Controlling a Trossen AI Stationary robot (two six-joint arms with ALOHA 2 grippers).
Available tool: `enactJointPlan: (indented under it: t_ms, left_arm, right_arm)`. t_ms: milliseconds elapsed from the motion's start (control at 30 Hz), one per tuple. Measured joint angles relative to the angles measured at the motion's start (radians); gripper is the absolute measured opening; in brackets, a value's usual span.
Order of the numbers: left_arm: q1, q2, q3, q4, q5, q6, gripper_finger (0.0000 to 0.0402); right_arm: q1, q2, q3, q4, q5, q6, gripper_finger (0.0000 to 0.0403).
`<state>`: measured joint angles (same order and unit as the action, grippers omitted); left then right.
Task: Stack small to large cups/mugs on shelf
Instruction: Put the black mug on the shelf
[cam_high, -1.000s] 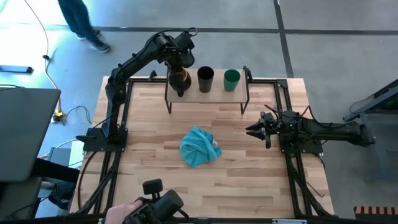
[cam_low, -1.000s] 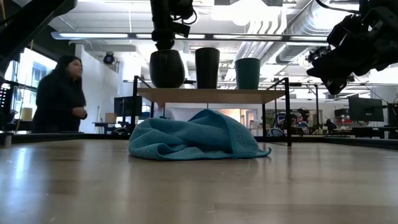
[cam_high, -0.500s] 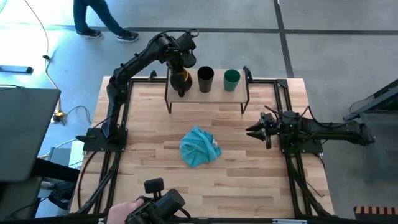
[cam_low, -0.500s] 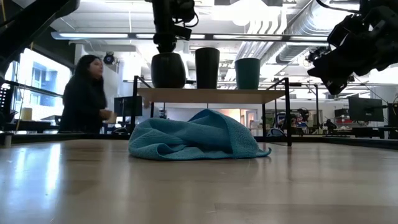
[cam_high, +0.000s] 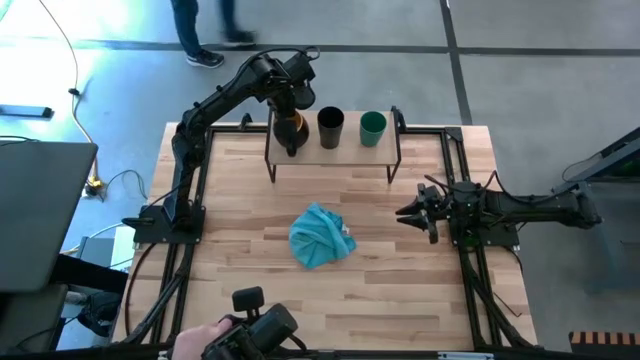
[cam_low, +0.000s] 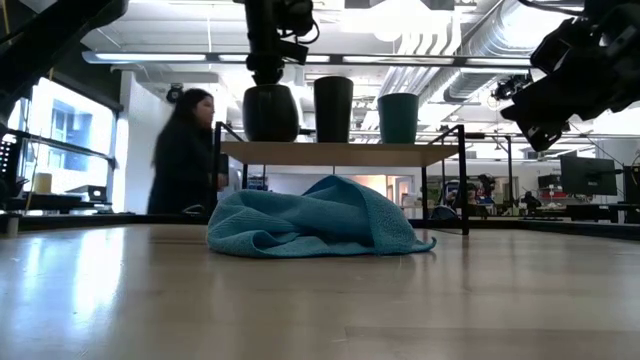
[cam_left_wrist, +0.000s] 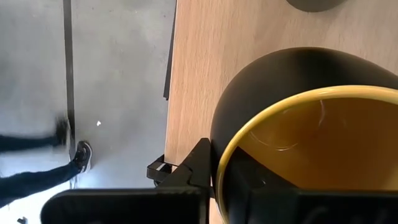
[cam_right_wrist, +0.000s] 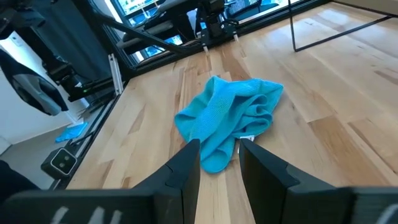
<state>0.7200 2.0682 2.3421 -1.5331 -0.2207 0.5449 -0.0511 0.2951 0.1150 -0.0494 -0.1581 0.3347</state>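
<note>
The table spreads wide, the shelf stands at its far edge, and all 3 vessels sit in a row on top. At one end is the mug, next to it the black cup, then the green cup, smallest of the lot. The left gripper is down on the mug, clenched on its rim wall, 1 finger inside the yellow bowl. That mug looks rigid, glazed, likely heavy and slick, so a rim pinch suits it. The right gripper waits near the table's right edge, jaws apart, holding nothing, facing the teal cloth.
</note>
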Motion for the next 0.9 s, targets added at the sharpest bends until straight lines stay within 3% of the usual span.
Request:
enactJointPlan:
  t_ms: [900]
  left_arm:
    - [0.000, 0.001, 0.000, -0.008, 0.019, 0.000, 0.0020]
  right_arm:
    - [0.015, 0.000, 0.000, 0.001, 0.002, 0.027, 0.0103]
